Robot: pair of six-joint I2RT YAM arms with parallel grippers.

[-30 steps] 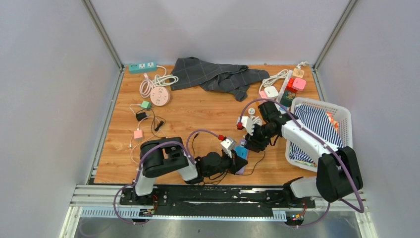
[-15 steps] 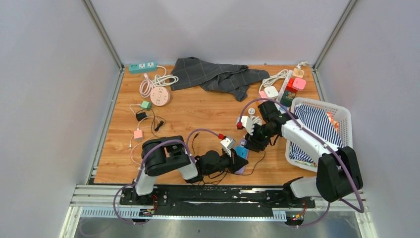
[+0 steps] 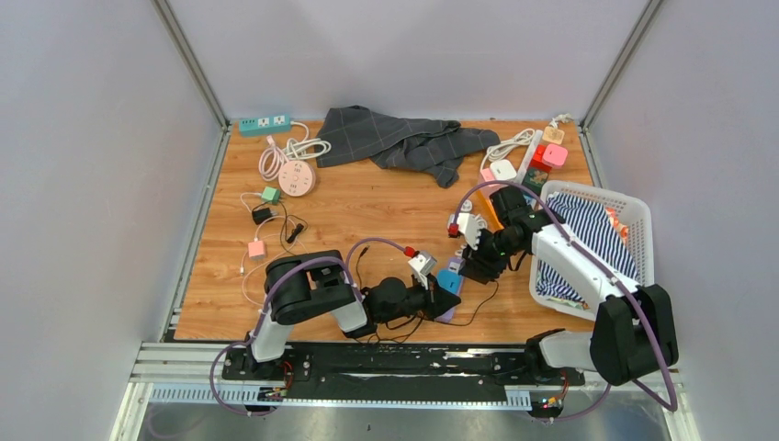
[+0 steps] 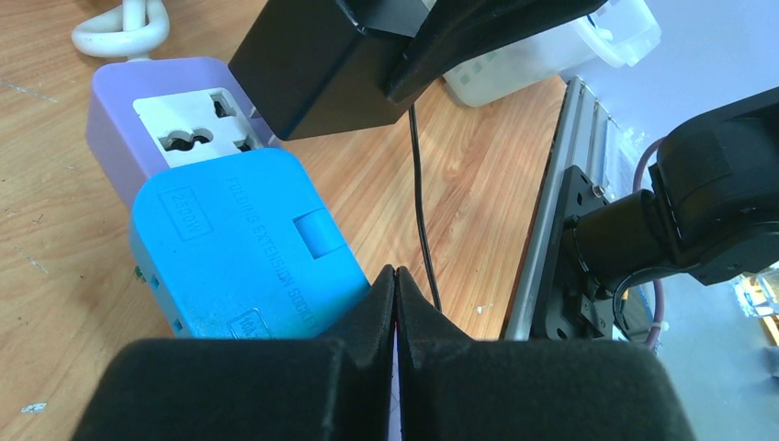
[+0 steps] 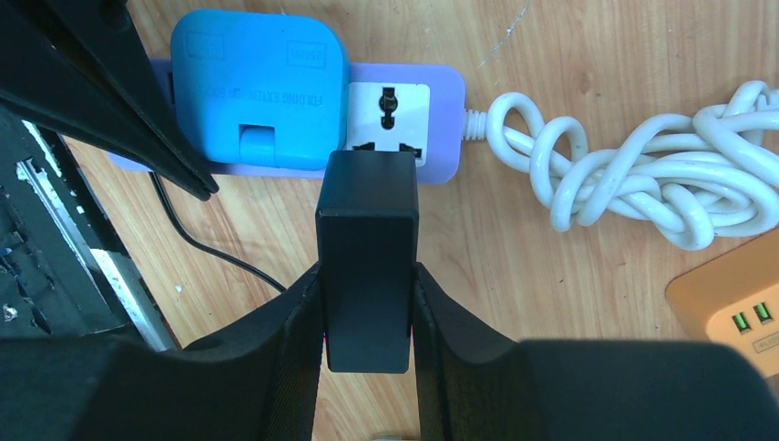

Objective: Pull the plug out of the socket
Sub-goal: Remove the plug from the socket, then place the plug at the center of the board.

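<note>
A lilac power strip, the socket [image 5: 441, 101], lies on the wooden table with a blue adapter [image 5: 257, 83] plugged in around its middle. Its white outlet face [image 5: 387, 115] is bare. The black plug [image 5: 367, 248] hangs just above that outlet, clear of it, with my right gripper [image 5: 367, 271] shut on its sides. My left gripper [image 4: 395, 273] is shut with nothing between its fingers. Its tips rest at the near edge of the blue adapter [image 4: 239, 239], over the strip [image 4: 115, 101]. From above, both grippers meet at the strip [image 3: 447, 315] near the table's front edge.
The strip's coiled white cord [image 5: 634, 175] and an orange socket block [image 5: 735, 303] lie to its right. A thin black cable [image 4: 418, 184] runs to the front rail. A white basket [image 3: 643, 216] holds striped cloth at right. A grey cloth [image 3: 395, 138], a pink round strip [image 3: 296, 177] and coloured cubes [image 3: 547, 152] lie further back.
My right gripper has shifted a little to the right and away from the strip, carrying the black plug. The left gripper has stayed shut in place.
</note>
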